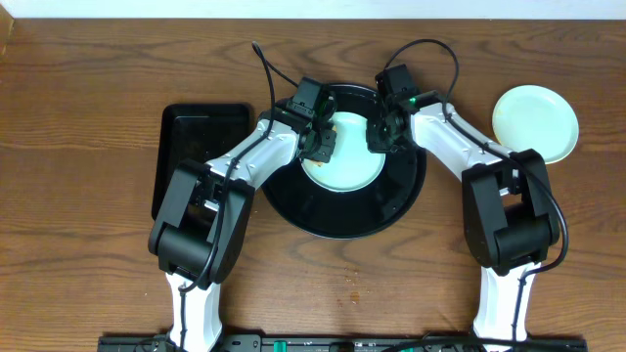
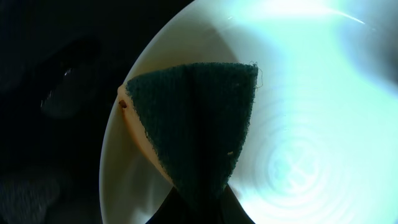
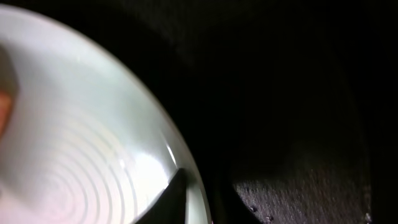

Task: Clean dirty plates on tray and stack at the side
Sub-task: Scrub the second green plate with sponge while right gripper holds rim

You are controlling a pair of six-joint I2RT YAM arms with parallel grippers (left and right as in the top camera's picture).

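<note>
A pale blue plate point(image 1: 344, 166) lies in the round black tray point(image 1: 342, 223). My left gripper point(image 1: 321, 140) is shut on a dark green scouring sponge point(image 2: 196, 130) with a yellow edge and presses it on the plate's left part point(image 2: 311, 93). A small brown spot point(image 2: 122, 104) sits at the sponge's left corner. My right gripper point(image 1: 380, 134) is partly open at the plate's right rim point(image 3: 93, 143), with one finger point(image 3: 177, 196) over the rim. A second pale plate point(image 1: 535, 122) lies on the table at the far right. A third plate is not in view.
A smaller rectangular black tray point(image 1: 201, 147) lies left of the round tray. Both arms reach in over the round tray from either side. The table point(image 1: 98, 78) is brown wood.
</note>
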